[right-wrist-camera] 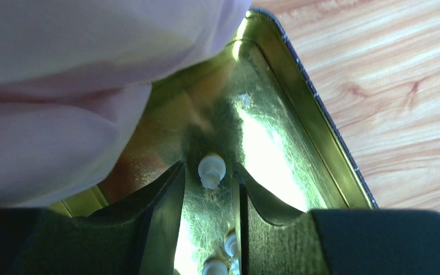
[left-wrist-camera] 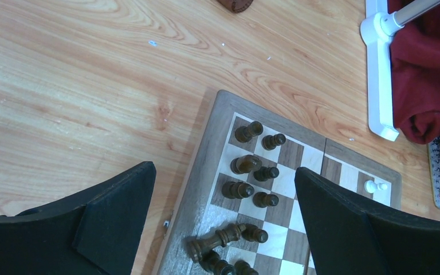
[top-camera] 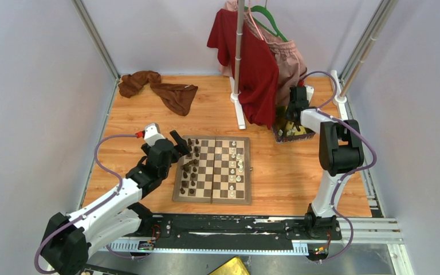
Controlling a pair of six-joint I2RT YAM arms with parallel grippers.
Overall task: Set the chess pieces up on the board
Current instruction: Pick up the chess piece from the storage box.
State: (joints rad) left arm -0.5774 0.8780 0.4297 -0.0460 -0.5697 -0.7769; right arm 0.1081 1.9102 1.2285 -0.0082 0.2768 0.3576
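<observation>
Board [top-camera: 206,193] flat; dark pieces [left-wrist-camera: 238,189] left half, one toppled; cream pieces [top-camera: 239,166] right half, more in tray [right-wrist-camera: 298,97].

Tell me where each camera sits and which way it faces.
Top external: above and behind the arm bases, looking down on the board; left arm and right arm show.
Left wrist: on the left arm, facing down at the dark pieces; the open left gripper frames them.
Right wrist: on the right arm, facing into the gold tray; the right gripper straddles a white piece.
Shared: top and left wrist both show the board and dark pieces.
</observation>
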